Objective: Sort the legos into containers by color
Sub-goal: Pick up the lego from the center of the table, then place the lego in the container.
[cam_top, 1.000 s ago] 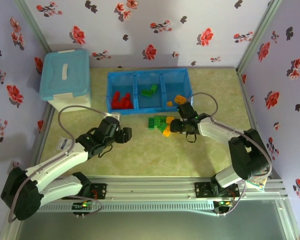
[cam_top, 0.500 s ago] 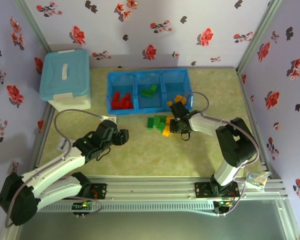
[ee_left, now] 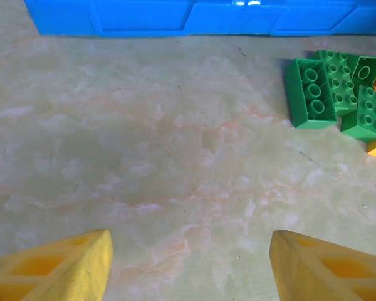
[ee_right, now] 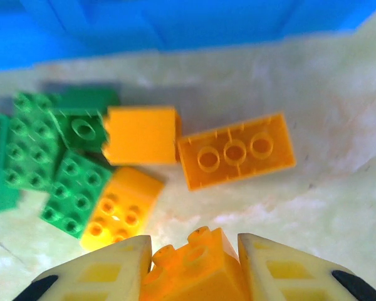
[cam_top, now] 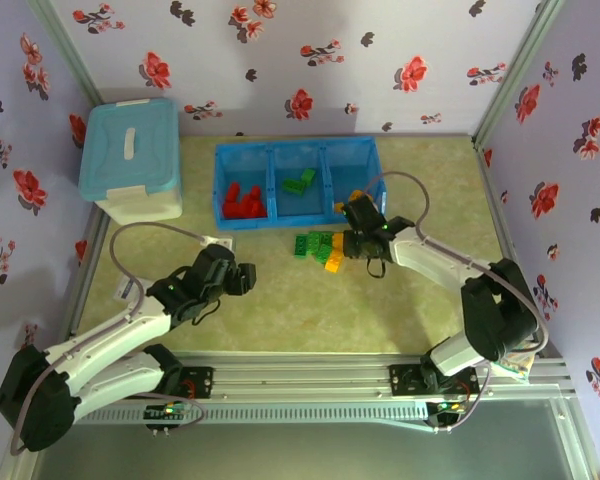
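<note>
Clamping an orange brick (ee_right: pixel 191 273), the right gripper (ee_right: pixel 194 251) hangs near loose green and orange legos (cam_top: pixel 318 247) just before the tray (cam_top: pixel 295 147). The left gripper (ee_left: pixel 189 251), fingers apart, hovers over bare table (ee_left: pixel 163 157); a lidded box (cam_top: pixel 130 155) stands far left.

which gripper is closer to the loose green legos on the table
Right. The right gripper, shut on an orange brick, is just right of the green legos; the left gripper, open, hangs over bare table well to their near left.
</note>
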You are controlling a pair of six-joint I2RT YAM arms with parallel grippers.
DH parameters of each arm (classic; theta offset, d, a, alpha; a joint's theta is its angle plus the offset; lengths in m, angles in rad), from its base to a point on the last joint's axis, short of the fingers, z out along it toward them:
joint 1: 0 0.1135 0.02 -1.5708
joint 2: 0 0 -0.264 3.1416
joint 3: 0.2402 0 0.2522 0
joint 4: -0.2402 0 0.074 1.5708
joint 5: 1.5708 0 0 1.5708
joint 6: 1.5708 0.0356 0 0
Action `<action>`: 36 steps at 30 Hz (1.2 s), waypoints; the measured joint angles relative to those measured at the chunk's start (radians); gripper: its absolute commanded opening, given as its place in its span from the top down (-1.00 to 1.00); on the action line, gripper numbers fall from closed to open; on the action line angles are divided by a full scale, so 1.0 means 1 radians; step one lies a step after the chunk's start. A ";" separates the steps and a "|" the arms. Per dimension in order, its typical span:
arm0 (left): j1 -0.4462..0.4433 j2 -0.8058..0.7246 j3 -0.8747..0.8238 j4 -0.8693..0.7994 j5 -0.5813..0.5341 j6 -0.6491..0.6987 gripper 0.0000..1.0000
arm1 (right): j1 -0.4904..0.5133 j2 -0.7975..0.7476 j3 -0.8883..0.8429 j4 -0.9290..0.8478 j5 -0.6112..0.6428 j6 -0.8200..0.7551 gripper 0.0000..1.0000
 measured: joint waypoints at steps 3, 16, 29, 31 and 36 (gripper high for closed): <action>-0.017 -0.002 -0.006 0.000 -0.003 -0.009 -0.33 | -0.030 0.028 0.126 -0.036 0.012 -0.038 0.50; -0.111 -0.032 -0.043 0.001 -0.011 -0.075 -0.33 | -0.188 0.397 0.609 -0.159 -0.030 -0.163 0.40; -0.127 0.063 -0.036 0.044 -0.011 -0.081 -0.34 | -0.197 0.389 0.576 -0.153 -0.155 -0.186 -0.39; -0.129 0.102 -0.020 0.054 -0.011 -0.081 -0.37 | -0.197 0.334 0.500 -0.131 -0.176 -0.175 -0.38; -0.129 0.225 0.051 0.098 -0.010 -0.077 -0.46 | -0.196 0.176 0.303 -0.052 -0.212 -0.144 -0.35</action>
